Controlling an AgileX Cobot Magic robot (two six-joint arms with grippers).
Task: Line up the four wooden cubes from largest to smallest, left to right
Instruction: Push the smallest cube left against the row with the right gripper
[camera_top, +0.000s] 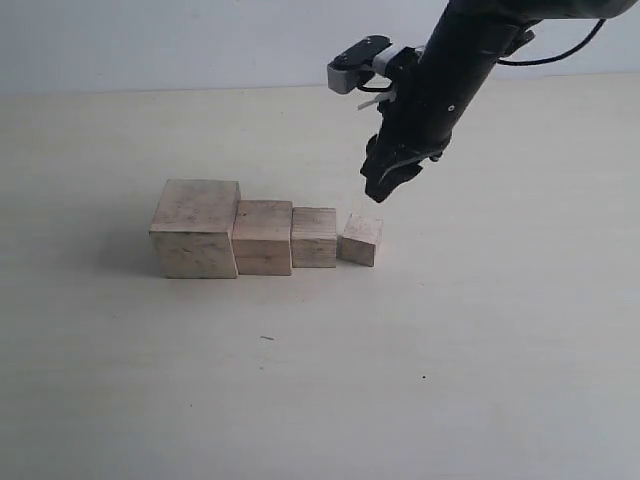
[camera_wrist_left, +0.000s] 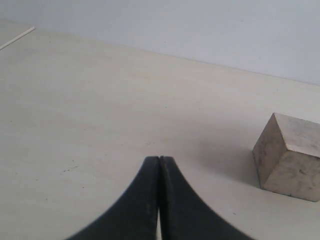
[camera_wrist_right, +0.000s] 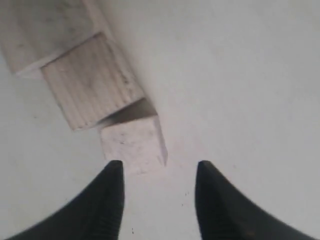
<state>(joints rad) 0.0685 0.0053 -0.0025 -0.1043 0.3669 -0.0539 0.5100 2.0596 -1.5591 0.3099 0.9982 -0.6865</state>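
Right gripper (camera_top: 385, 186) hangs in the air above the table (camera_top: 470, 360), a little behind and above the end of the row of blocks. It points down. Its two black fingers (camera_wrist_right: 112, 200) are spread apart with a clear gap between them, and nothing is in that gap. It touches no block.

Left gripper (camera_wrist_left: 160, 160) is high over the bare table with its two fingers pressed flat together. It holds nothing. One wooden block (camera_wrist_left: 289, 156) sits off to its side, well apart from it. I cannot tell which block that is.

All four wooden cubes sit on the table in one row. The biggest cube (camera_top: 195, 228) is at the left end. The second cube (camera_top: 263, 237) is next and touches it. The third cube (camera_top: 314, 237) comes after and touches the second one. The smallest cube (camera_top: 360, 240) is at the right end, just beside the third cube. It is turned a bit, so it does not line up square with the others. The right wrist view shows a dark thin gap like a wedge between these two. I cannot tell if their corners touch. In that view the smallest cube lies just ahead of the open fingers, closer to one finger than the other.
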